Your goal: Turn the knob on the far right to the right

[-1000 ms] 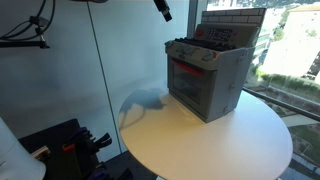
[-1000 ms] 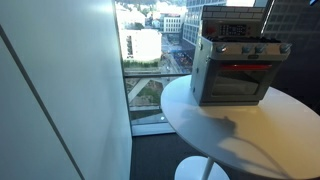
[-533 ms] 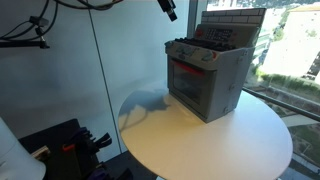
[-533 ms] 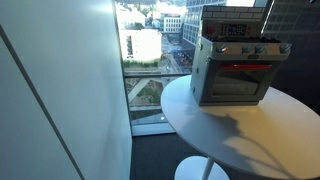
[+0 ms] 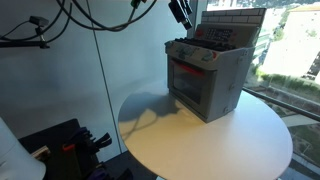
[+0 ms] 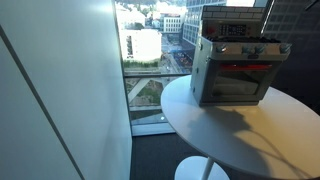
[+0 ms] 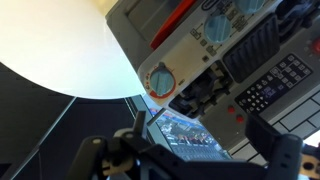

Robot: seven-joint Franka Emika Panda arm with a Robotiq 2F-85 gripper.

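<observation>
A grey toy oven (image 5: 207, 80) with a red-trimmed door stands on the round white table (image 5: 230, 140); it also shows in the other exterior view (image 6: 235, 75). A row of small knobs (image 5: 195, 53) runs along its front panel above the door (image 6: 245, 50). In the wrist view the panel shows light blue knobs (image 7: 213, 30) and a round red-rimmed dial (image 7: 160, 81). My gripper (image 5: 181, 12) hangs open and empty in the air above the oven's near top corner. In the wrist view its two dark fingers (image 7: 190, 152) are spread apart, touching nothing.
A tall window (image 6: 150, 60) looks out on buildings behind the table. A glass partition (image 5: 100, 60) stands beside the table, with black equipment (image 5: 70, 145) on the floor at the lower left. Cables (image 5: 100, 15) hang from the arm at the top.
My gripper has moved right and down toward the top of the oven. The arm's cables have swung into view and its shadow on the table has shifted.
</observation>
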